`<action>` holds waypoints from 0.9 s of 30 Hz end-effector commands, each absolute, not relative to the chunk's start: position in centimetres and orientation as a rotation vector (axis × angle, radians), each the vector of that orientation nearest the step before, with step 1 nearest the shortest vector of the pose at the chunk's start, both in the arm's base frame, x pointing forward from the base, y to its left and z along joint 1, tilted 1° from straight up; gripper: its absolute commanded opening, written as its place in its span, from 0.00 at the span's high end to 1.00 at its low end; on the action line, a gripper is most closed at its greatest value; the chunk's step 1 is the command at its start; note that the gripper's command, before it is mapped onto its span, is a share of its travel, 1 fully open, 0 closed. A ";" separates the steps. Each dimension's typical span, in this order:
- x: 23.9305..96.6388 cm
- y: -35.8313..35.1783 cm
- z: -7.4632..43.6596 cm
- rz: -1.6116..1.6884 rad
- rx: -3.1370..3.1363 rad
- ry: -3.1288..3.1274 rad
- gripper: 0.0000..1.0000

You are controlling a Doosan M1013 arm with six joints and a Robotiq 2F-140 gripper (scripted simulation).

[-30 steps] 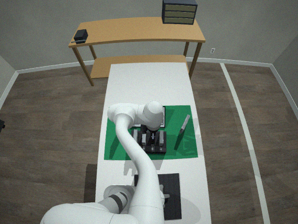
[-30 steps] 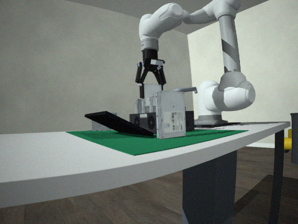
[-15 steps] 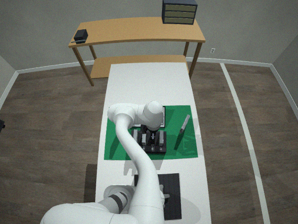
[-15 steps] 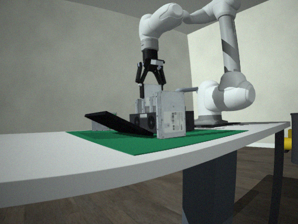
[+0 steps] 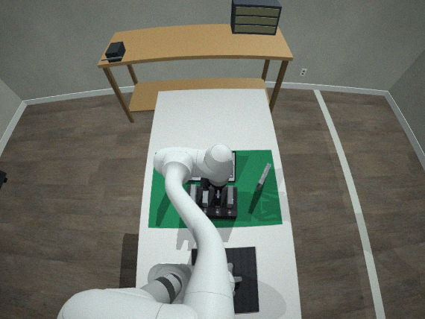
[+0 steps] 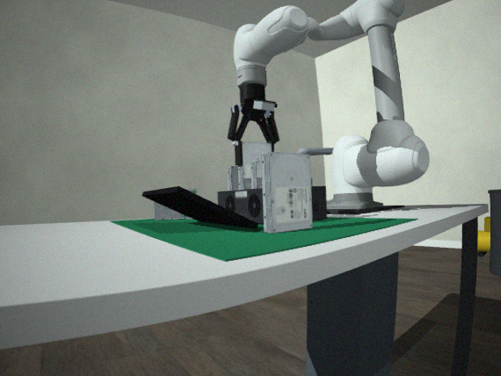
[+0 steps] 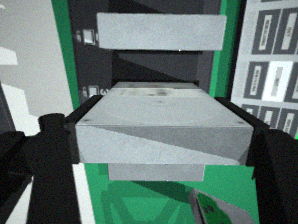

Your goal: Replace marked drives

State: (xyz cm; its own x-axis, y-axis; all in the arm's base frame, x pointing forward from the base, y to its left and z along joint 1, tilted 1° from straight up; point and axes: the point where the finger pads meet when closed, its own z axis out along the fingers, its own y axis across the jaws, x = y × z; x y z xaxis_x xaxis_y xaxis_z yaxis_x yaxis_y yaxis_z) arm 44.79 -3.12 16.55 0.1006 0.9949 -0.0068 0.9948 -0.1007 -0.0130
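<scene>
Drive (image 6: 257, 154) (image 7: 162, 145), upright, held high at the third bay of the dock (image 5: 224, 215) (image 6: 239, 202) (image 7: 90, 65); whether its lower end is inside, cannot tell.

Gripper (image 5: 213, 185) (image 6: 256, 154) (image 7: 158, 110): fingers clamped on the drive's two narrow sides, presumably so its broad faces pass the neighbouring drives.

Neighbours: seated upright, one each side, to be left just as they started.

Standing drive (image 6: 287, 193): on end on the green mat (image 5: 253, 156) (image 6: 220, 246) (image 7: 235, 185), apparently parked for easy grasping.

Far drive (image 5: 264, 175) (image 6: 169, 212) (image 7: 222, 207): on the mat, well apart from the dock.

Screen (image 5: 233, 168) (image 6: 198, 208) (image 7: 270, 55): propped aslant behind the dock, probably for reading; one tile shows white.

Arm (image 5: 209, 242) (image 6: 268, 37): arched overhead, wrist pointing down.
</scene>
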 end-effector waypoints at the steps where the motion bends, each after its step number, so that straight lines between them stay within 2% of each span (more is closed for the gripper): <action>1: 44.8 -3.1 16.5 0.020 -2.327 -2.103 0.90; 27: 44.8 -3.1 14.9 0.020 -2.327 -2.103 0.90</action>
